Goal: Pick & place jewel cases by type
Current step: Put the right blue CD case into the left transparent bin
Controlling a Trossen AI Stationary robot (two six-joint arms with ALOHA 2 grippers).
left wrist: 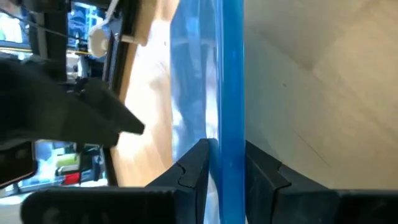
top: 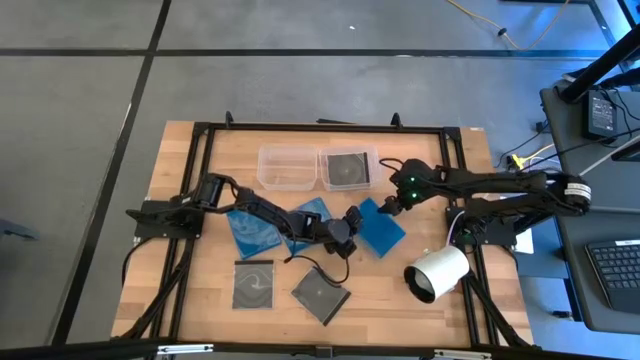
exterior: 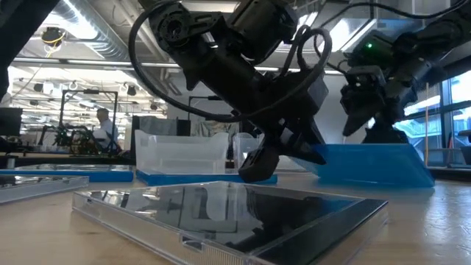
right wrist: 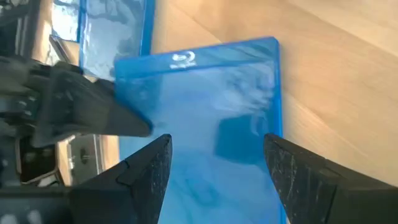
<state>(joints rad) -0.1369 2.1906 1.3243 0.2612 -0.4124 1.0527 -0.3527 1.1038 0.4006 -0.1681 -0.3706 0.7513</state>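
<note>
A translucent blue jewel case [top: 381, 229] sits tilted at mid-table, right of centre. My left gripper [top: 349, 226] [left wrist: 225, 149] reaches in from the left and is shut on its edge. My right gripper [top: 392, 206] [right wrist: 214, 146] hovers open just above the same case [right wrist: 205, 106], a finger toward either side, apart from it in the low view [exterior: 357, 125]. Two more blue cases [top: 252, 228] [top: 306, 218] lie flat under the left arm. Two dark cases [top: 253, 285] [top: 320, 295] lie flat near the front edge. A further dark case [top: 348, 168] lies in the right tub. My left gripper pinches the blue case between its two fingers [left wrist: 196, 163] by the edge facing the table's left [left wrist: 227, 134]. It comes in low, slanting from the left. The case is tilted, its lower edge [exterior: 383, 180] on the table.
Two clear tubs stand side by side near the far edge; the left tub [top: 287, 167] holds nothing. A white cylinder [top: 437, 272] lies at the front right, close to the right arm's base. The black frame [top: 200, 135] rims the table. Bare wood [top: 385, 300] shows at the front.
</note>
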